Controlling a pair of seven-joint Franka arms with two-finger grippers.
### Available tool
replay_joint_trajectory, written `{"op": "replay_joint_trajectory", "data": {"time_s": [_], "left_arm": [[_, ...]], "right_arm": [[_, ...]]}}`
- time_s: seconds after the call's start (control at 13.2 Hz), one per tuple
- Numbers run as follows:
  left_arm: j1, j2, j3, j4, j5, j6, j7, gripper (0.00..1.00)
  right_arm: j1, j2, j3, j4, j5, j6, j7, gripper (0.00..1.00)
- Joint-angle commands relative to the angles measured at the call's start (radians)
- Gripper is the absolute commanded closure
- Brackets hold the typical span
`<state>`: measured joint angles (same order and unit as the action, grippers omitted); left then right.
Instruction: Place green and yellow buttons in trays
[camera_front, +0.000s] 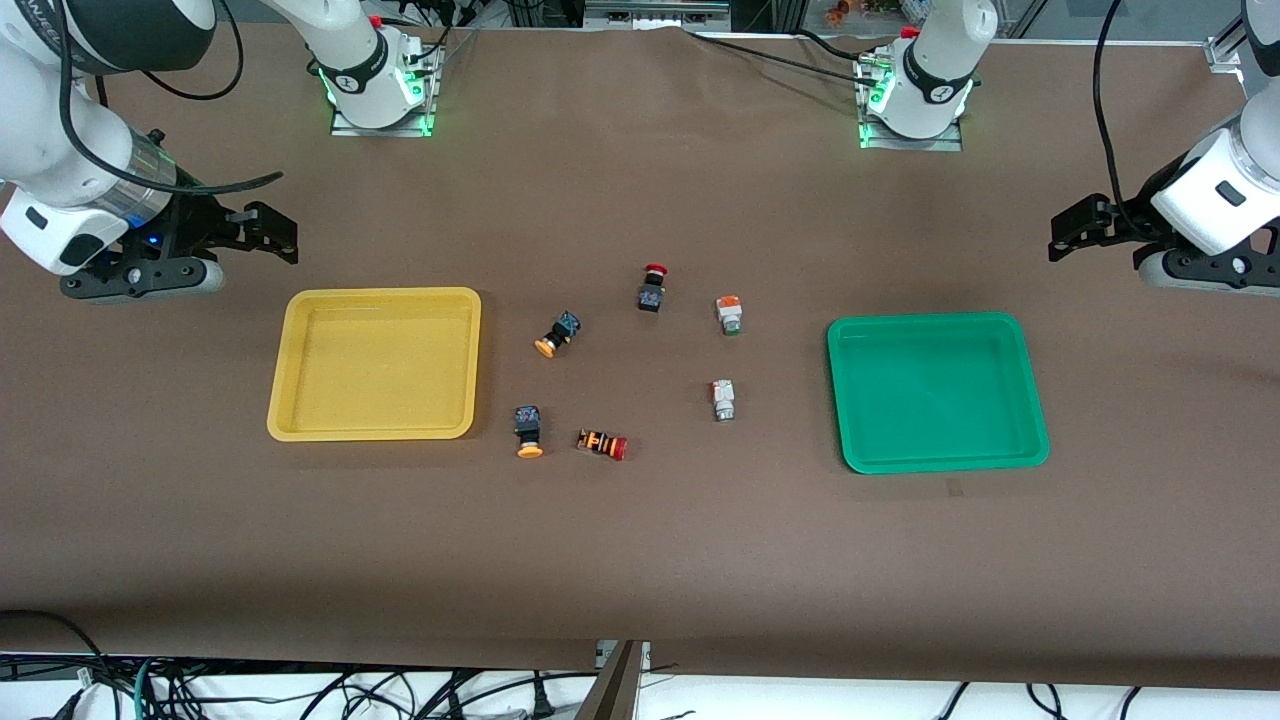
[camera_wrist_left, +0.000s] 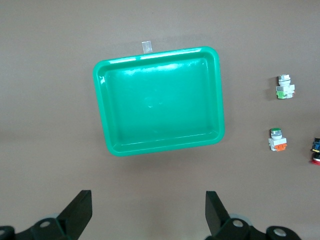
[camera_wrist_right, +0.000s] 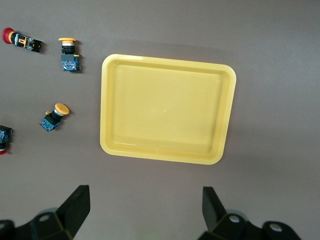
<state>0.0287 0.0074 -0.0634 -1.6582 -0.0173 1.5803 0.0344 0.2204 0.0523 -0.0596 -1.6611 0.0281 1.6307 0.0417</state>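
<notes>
L gripper (camera_wrist_left: 145, 212): mine, up over bare table by green tray (camera_front: 1030, 440), jaws wide, holding nothing.
R gripper (camera_wrist_right: 145, 210): same by yellow tray (camera_front: 290, 425).
Buttons: yellow (camera_front: 553, 336) (camera_front: 528, 431), green (camera_front: 729, 314) (camera_front: 723, 399) btwn trays, apart.
Room: open table round both trays.

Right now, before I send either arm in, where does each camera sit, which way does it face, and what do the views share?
Front view: high across the table, facing both bases; shows both arms, the yellow tray, green tray and the buttons between them.
Left wrist view: looks down over the green tray; the left gripper shows, open.
Right wrist view: looks down over the yellow tray; the right gripper shows, open.
Shared: each wrist view repeats one tray and nearby buttons from the front view.
</notes>
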Motion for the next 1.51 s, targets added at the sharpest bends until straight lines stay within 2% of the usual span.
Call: {"op": "replay_joint_trajectory", "data": {"time_s": [0.0,0.3,0.53,0.76,0.83,0.91,1.06,1.13,1.29,1.44], "left_arm": [[-0.006,0.005,-0.009,0.006,0.020,-0.002,0.019,0.00],[-0.006,0.011,-0.013,0.021,0.019,-0.010,0.018,0.00],[-0.010,0.025,-0.024,0.025,0.005,-0.011,0.016,0.00],[-0.053,0.150,-0.087,0.029,0.008,-0.054,0.012,0.00],[-0.088,0.222,-0.096,0.060,0.002,-0.049,0.009,0.00],[-0.126,0.300,-0.096,0.128,0.005,-0.034,0.007,0.00],[-0.177,0.441,-0.096,0.218,-0.003,-0.022,0.006,0.00],[-0.205,0.491,-0.096,0.239,-0.024,0.018,0.006,0.00],[-0.259,0.587,-0.095,0.242,-0.032,0.180,0.007,0.00],[-0.266,0.650,-0.104,0.235,-0.039,0.312,0.007,0.00]], "right_arm": [[-0.010,-0.015,0.007,-0.002,-0.010,-0.005,0.003,0.01],[-0.009,-0.006,0.007,0.000,-0.005,0.006,0.001,0.01],[0.007,0.035,0.018,0.000,0.004,0.011,0.006,0.01],[0.054,0.099,0.020,-0.008,0.006,0.084,0.012,0.01],[0.068,0.142,0.020,-0.008,0.034,0.118,0.014,0.01],[0.082,0.180,0.020,-0.008,0.089,0.161,0.012,0.01],[0.121,0.288,0.020,-0.005,0.111,0.283,0.014,0.01],[0.138,0.334,0.020,-0.002,0.113,0.349,0.042,0.01],[0.175,0.420,0.020,0.000,0.111,0.469,0.111,0.01],[0.209,0.506,0.020,0.004,0.115,0.598,0.139,0.01]]}}
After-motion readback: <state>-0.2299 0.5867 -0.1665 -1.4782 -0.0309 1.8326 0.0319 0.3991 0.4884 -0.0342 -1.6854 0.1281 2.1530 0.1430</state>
